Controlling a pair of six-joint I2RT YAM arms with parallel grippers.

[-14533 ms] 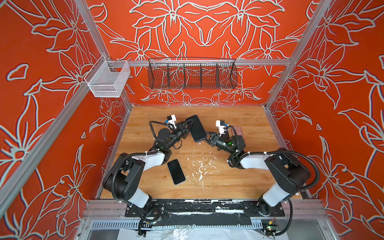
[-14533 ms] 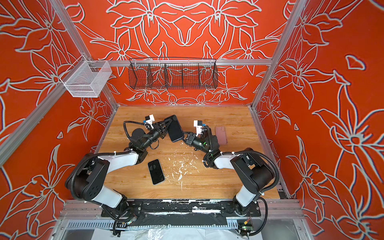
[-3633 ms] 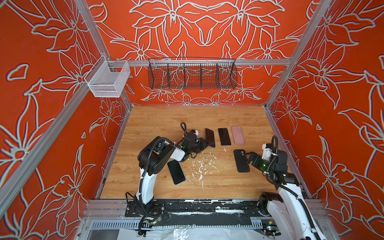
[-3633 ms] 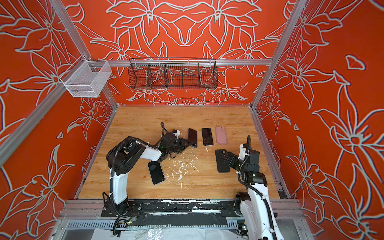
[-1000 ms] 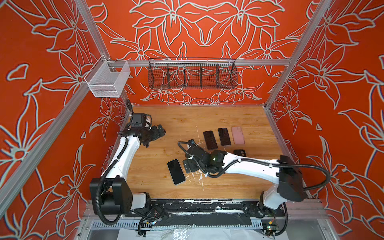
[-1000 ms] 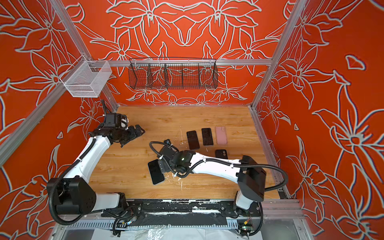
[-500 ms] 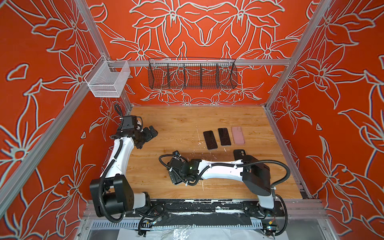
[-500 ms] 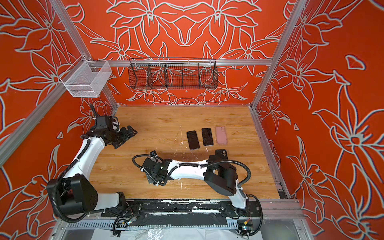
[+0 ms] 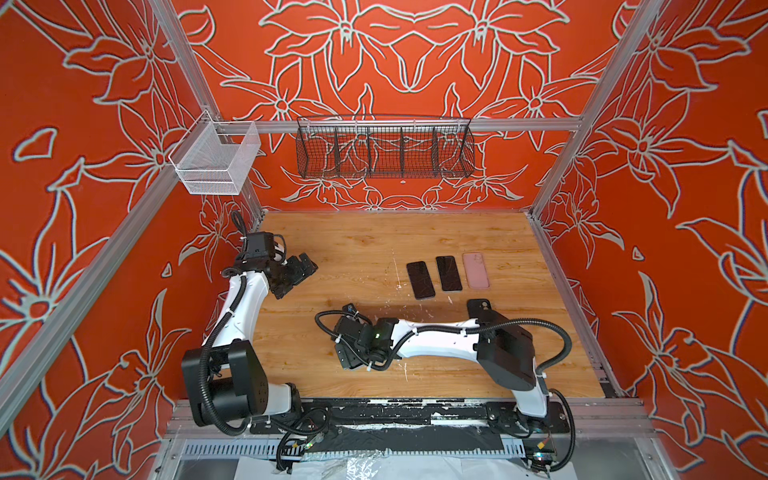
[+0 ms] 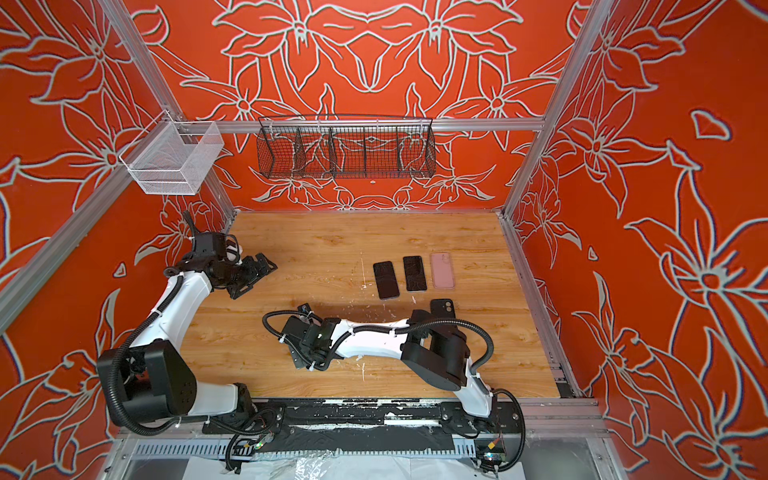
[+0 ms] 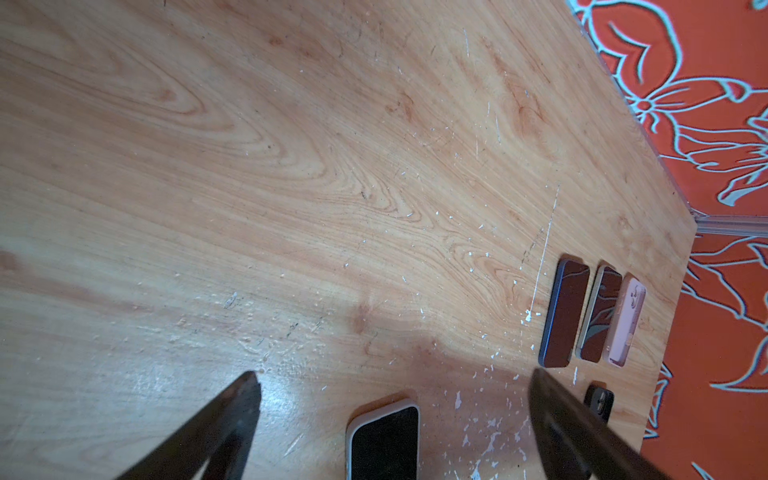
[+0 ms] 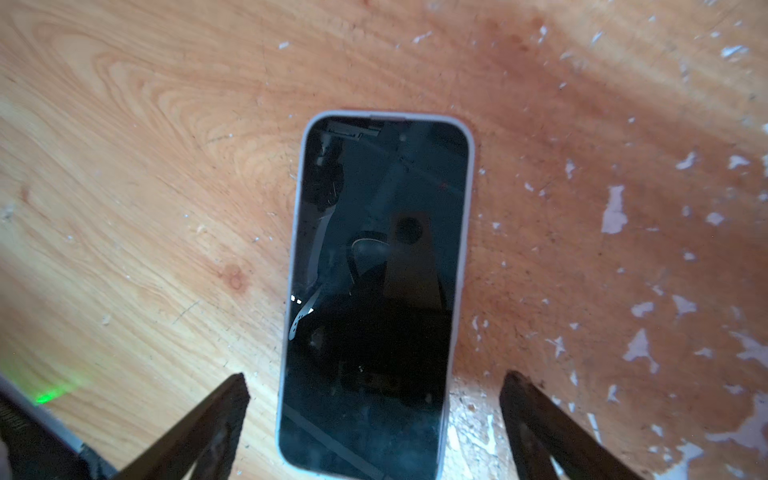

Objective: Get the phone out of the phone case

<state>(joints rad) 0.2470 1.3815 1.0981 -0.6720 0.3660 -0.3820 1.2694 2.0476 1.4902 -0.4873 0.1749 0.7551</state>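
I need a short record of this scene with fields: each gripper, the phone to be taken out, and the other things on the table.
left gripper: open, empty, over the table near its back left side
right gripper: open, one finger either side of the phone's end; contact unclear
phone: flat, screen up, inside its pale case
row behind: two dark phones, then a pink case
black case: beside the right arm, partly hidden
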